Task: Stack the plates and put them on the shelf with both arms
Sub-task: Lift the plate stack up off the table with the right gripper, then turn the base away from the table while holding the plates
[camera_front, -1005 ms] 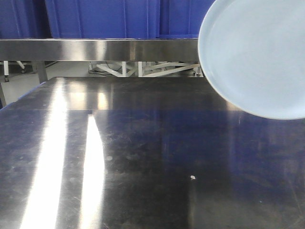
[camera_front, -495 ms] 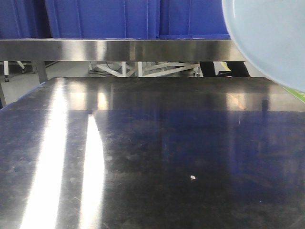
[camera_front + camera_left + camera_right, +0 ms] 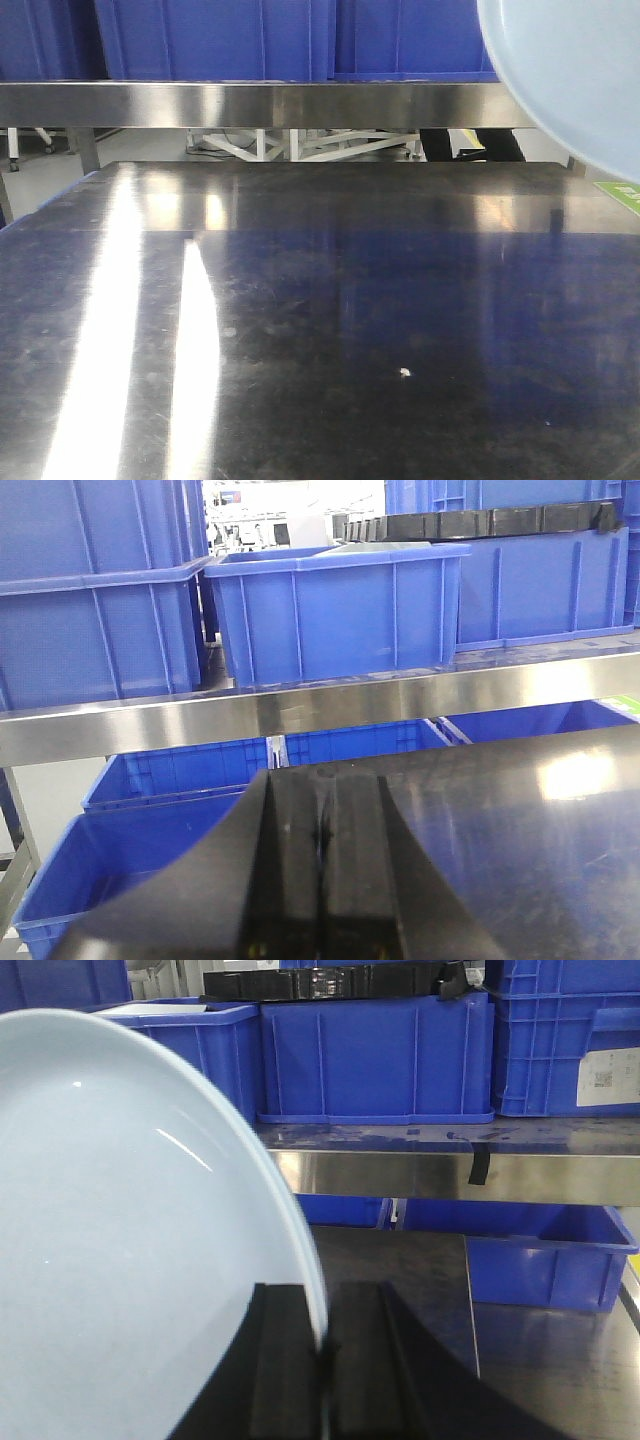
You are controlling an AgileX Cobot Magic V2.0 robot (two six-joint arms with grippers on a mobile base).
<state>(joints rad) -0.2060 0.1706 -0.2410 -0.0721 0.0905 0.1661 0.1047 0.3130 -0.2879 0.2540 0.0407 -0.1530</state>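
A glossy pale blue plate [image 3: 575,70] hangs tilted in the air at the top right of the front view, in front of the shelf rail [image 3: 250,103]. In the right wrist view the same plate [image 3: 130,1230] fills the left half, standing on edge. My right gripper [image 3: 325,1345] is shut on its rim, one finger on each face. My left gripper [image 3: 320,825] is shut with nothing between its fingers, above the dark tabletop and facing the shelf rail [image 3: 300,705]. Neither arm shows in the front view.
Blue plastic crates [image 3: 330,605] stand on the shelf tier and below it [image 3: 150,850]. A dark reflective steel tabletop [image 3: 300,330] spreads in front. A black lid [image 3: 330,980] lies on a crate. A strip of black tape [image 3: 480,1163] hangs on the rail.
In the front view the plate has moved right and upward, uncovering the right end of the shelf rail and the table's far right corner. Most of that shift came in the first half second.
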